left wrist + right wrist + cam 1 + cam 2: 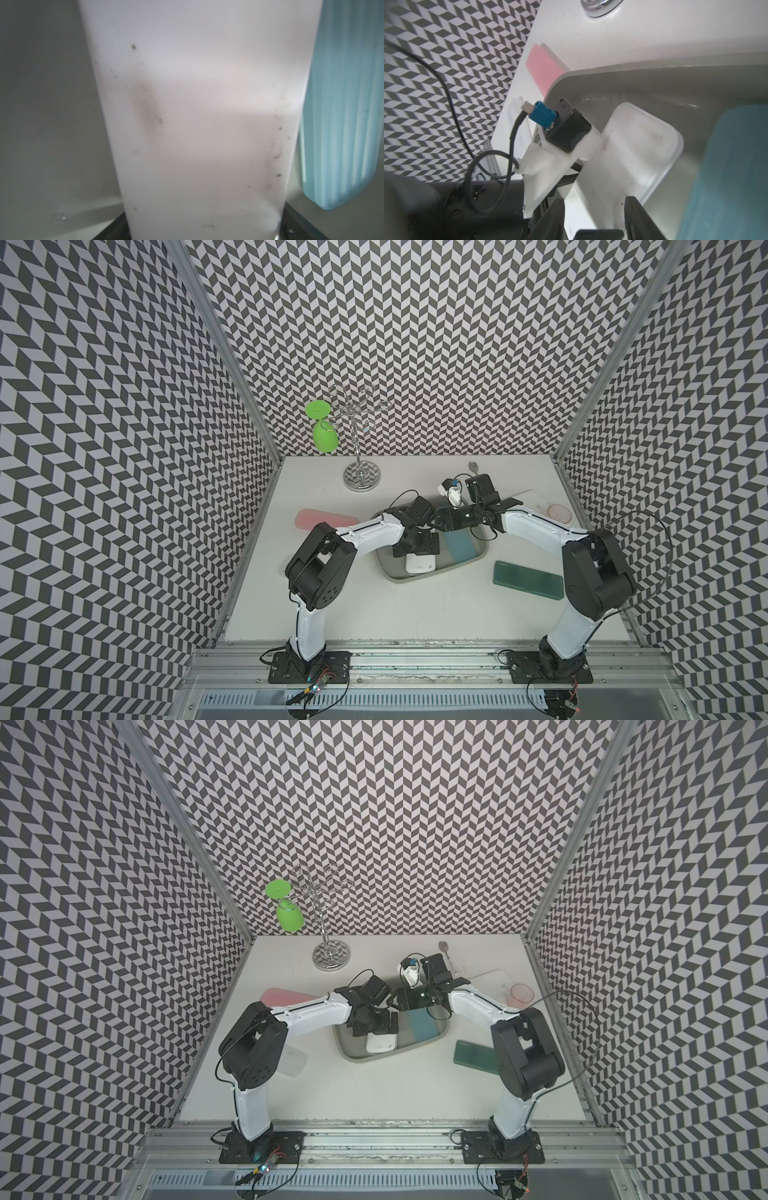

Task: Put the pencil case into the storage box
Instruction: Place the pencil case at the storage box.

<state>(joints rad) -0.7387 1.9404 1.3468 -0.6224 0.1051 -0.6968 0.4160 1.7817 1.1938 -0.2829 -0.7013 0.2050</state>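
The grey storage box (388, 572) sits mid-table. A white pencil case (420, 564) lies inside it beside a blue pencil case (459, 547). My left gripper (415, 547) hangs over the white pencil case (197, 104). Its jaws are open wide, one on each side of the case, which fills the left wrist view next to the blue pencil case (342, 104). My right gripper (440, 524) reaches in from the right side. In the right wrist view the right gripper (593, 212) is above the white pencil case (639, 145), jaws partly apart and gripping nothing.
A green case (528, 580) lies right of the box and a pink case (320, 517) to its left. A chrome glass rack (361, 477) holding a green glass (325, 435) stands at the back. A pink cup (559, 512) and a spoon (473, 466) sit back right.
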